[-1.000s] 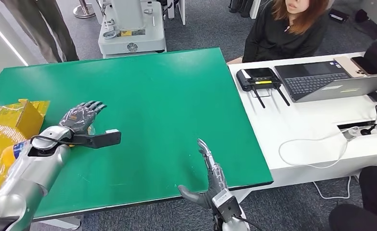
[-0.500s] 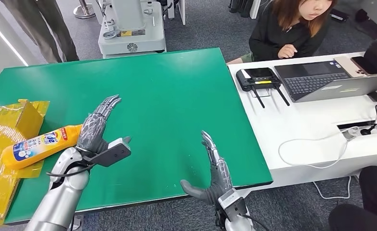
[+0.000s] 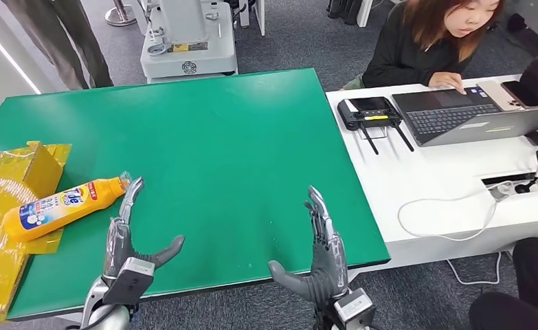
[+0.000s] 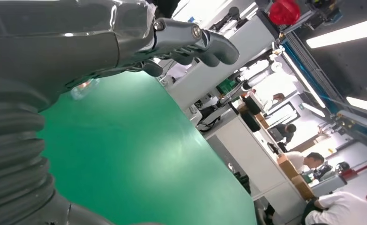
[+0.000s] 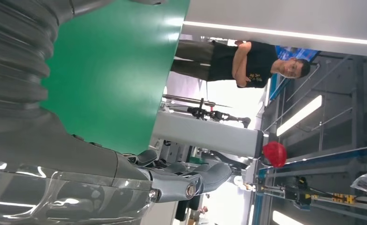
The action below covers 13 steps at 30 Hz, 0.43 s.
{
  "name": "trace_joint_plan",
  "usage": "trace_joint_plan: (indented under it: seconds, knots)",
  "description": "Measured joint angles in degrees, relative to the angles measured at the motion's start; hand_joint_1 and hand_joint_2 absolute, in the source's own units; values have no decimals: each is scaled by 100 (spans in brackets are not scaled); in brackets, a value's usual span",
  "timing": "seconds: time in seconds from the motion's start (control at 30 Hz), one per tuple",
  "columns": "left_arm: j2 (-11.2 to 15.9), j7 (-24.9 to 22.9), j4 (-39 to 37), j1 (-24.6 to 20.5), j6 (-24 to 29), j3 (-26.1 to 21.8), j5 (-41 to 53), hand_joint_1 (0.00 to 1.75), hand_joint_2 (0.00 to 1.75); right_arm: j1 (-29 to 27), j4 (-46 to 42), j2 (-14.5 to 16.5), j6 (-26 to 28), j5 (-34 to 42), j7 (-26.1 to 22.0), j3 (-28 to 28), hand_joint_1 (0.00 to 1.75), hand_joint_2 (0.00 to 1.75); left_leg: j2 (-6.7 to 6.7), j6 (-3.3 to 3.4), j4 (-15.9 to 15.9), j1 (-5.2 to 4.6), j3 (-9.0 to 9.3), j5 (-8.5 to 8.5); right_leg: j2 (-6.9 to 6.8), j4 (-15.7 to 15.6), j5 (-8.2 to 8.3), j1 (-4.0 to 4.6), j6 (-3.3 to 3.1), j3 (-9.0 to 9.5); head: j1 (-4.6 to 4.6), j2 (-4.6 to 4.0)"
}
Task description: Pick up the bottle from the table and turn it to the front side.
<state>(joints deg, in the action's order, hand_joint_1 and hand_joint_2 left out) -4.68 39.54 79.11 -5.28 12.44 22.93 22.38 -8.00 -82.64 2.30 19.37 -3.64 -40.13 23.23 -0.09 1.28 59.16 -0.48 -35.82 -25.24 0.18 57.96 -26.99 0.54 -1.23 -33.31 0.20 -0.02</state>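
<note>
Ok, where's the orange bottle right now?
In the head view the orange bottle lies on the green table's left side, partly over yellow packaging, beside the left robot hand.

One bottle [image 3: 61, 207], two hands [image 3: 125, 234] [image 3: 324, 251], one laptop [image 3: 472, 113], perhaps two phones [image 3: 499, 94], one person [image 3: 434, 41] seated.

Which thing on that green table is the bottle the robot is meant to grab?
Find the big green table and look to its left edge. Beside the yellow taped box lies an orange bottle on its side, with a blue and white label, cap toward the robot's left hand.
</note>
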Motion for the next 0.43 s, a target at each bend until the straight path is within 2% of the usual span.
trace_joint_plan:
  seconds: [0.27, 0.43]
  knots:
    - [-10, 45, 553, 782, 21, -31, -355, 0, 175, -205, -313, -87, 218, 81, 0, 135, 0, 175, 0, 2, 0, 0, 0, -2, 0, -1, -1, 0, 0, 0, 0, 0]
    - [-2, 47, 789, 1050, 44, -31, -413, 0, 175, -301, -452, -145, 351, 109, 0, 256, 0, 175, 0, -1, 0, 0, 1, -8, 0, -1, -3, 0, -2, 0, 0, 0]
